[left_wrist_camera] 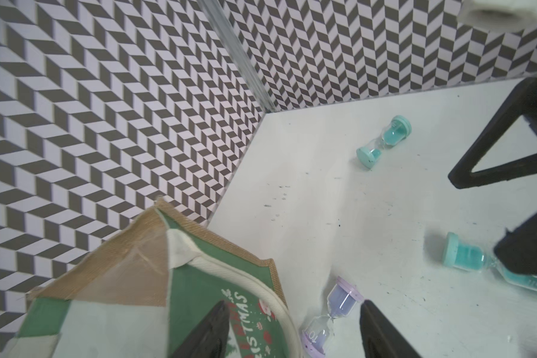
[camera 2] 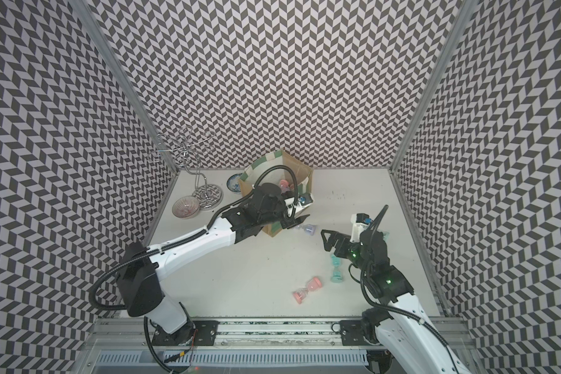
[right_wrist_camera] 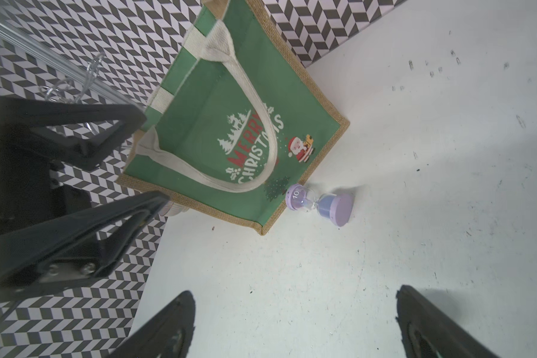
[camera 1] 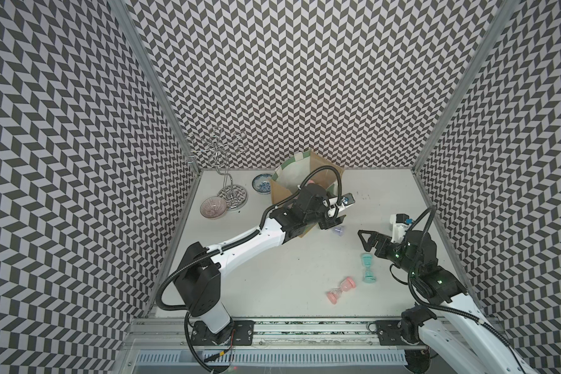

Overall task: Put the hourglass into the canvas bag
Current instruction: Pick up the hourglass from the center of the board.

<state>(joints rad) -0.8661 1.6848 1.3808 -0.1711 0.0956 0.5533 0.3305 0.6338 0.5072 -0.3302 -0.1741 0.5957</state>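
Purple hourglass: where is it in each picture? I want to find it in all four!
In a top view: the purple hourglass lies near the picture's middle, by the canvas bag's front corner.
In a top view: same spot, by the bag.
Left wrist view: it lies beside the bag's white handle.
Right wrist view: it lies at the edge of the bag's green Christmas panel.
Shared landmark: the canvas bag.

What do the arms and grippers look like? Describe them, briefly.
Left arm and right arm: white links, black joints, black ribbed cable hoses. Left gripper and right gripper: black, with hollow triangular fingers. Small green lights glow on the right arm's joints.
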